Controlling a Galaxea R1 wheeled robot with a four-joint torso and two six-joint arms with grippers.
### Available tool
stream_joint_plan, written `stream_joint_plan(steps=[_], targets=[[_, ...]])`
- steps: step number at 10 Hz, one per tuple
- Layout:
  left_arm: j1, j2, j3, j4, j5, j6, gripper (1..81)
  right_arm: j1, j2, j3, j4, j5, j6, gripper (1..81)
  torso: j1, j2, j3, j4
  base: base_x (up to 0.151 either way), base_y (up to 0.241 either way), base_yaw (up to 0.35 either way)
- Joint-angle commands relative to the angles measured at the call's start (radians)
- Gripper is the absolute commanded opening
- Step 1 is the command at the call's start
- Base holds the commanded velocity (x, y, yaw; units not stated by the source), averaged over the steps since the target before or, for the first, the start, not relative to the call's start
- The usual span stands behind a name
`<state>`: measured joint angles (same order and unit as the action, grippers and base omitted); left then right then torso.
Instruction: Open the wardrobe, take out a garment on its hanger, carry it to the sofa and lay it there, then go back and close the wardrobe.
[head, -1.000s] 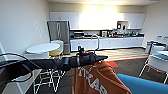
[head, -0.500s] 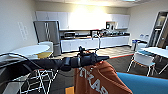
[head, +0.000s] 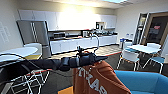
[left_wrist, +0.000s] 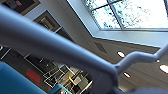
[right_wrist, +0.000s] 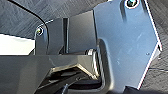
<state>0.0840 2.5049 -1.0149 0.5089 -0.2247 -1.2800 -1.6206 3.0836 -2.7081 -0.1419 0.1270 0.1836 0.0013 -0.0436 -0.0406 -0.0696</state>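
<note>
Rust-orange fabric hangs front and centre in the head view: the garment, white lettering across it, drapes down from the left arm, which reaches in from the left and stretches across the middle. At the end of that arm sits the left gripper, right at the top of the garment, and the hanger pokes up above it, its thin white hook curling over against the kitchen backdrop. The garment hangs from that point, so the hold looks firm, though the jaws themselves are too dark and blurred to say just how they stand on the hanger.

Bright blue shows at the lower right: that's the sofa, its rounded back just beside and behind the hanging garment. Beyond, white kitchen cabinets run along the far wall with a steel fridge at the left, a round white table near left, and a white table with chairs off to the right.

From the left wrist, the hanger's pale bar sweeps across close to the lens, with a skylight above and a slice of blue sofa in the corner.

From the right wrist, dark grey floor lies beyond the robot's own plate; whether those jaws are apart or together, I cannot tell.
</note>
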Motion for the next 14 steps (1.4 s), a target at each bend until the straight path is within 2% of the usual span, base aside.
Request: stream_joint_plan(steps=[1,14], targets=[[-0.188,0.003,0.015,0.019,-0.076,0.021,1.0,0.043,0.014,0.012,-0.008,-0.052,-0.004,81.1,0.0,0.0,0.0,0.0,0.0,0.0,-0.281],[-0.184,0.005,0.015,0.02,-0.074,0.021,1.0,0.044,0.014,0.012,-0.01,-0.052,-0.006,81.1,0.0,0.0,0.0,0.0,0.0,0.0,-0.281]])
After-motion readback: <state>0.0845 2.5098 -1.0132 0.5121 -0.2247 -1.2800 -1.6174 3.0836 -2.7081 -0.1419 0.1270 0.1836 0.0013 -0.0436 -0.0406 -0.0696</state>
